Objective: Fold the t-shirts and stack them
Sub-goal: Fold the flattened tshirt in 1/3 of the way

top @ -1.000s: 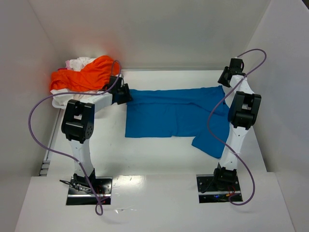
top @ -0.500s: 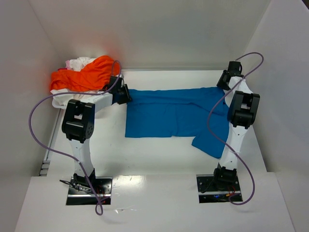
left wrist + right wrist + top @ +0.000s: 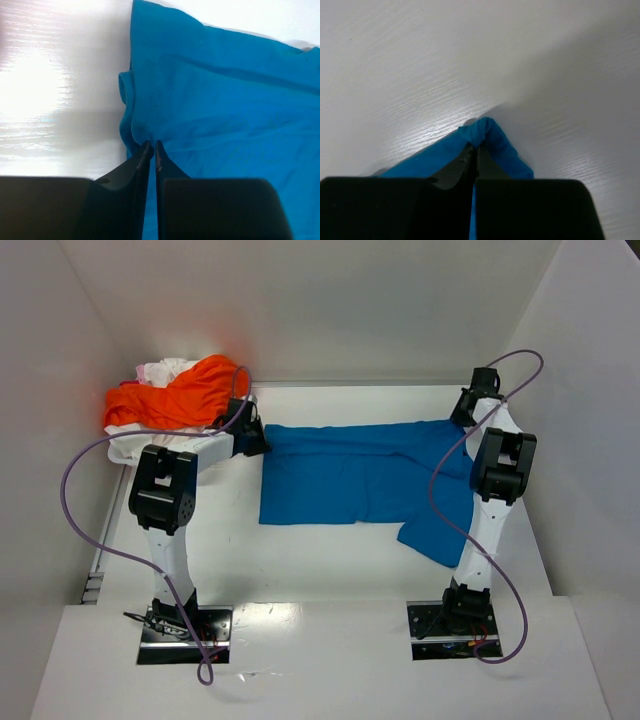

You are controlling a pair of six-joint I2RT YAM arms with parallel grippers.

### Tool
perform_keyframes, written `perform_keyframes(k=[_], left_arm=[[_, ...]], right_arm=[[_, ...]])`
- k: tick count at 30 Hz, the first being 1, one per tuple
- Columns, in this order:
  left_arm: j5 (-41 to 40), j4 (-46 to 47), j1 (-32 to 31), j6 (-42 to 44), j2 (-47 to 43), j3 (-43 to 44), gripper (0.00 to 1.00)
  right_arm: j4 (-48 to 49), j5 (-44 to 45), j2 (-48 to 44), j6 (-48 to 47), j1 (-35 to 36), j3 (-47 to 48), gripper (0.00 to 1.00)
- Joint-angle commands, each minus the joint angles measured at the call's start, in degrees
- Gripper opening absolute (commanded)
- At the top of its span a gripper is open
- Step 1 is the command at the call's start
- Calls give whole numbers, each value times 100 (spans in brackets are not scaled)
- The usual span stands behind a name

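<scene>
T-shirt of bright blue cloth [image 3: 360, 475] lies spread on the white table [image 3: 330, 560]. Left gripper [image 3: 151, 145] is clenched on its far-left corner, right gripper [image 3: 474, 148] on its far-right corner. Crumpled orange t-shirt [image 3: 185, 390] and white shirts [image 3: 165, 370] are heaped just left of it.

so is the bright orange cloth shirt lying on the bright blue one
No, the orange shirt sits crumpled at far left, apart from the blue shirt.

got a flat t-shirt [image 3: 360, 475] mid table [image 3: 320, 560], t-shirt pile [image 3: 175, 400] at its 10 o'clock, left gripper [image 3: 151, 146] at 9, right gripper [image 3: 474, 148] at 2.
</scene>
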Motion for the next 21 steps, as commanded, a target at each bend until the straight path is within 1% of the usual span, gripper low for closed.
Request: perform_keyframes(k=[1,2,3,7,21], left_arm=[[12,68,4,-58,91,111,14],[-40,67,4,-58,91,111,12],[-93,6,4,-58,91,111,7],[-94,5,4,-58,-32,-3,0],[-155,-47,109,-58,-199,-302,0]], right_arm=[[-68,240,29,-3,-48,416,0],[-69,293,-31,49,-48,477,0],[-69,346,-32,50,-48,478,0],[-69,346,-85,50,-48,670,0],[-121,452,-243,102,-206,618,0]])
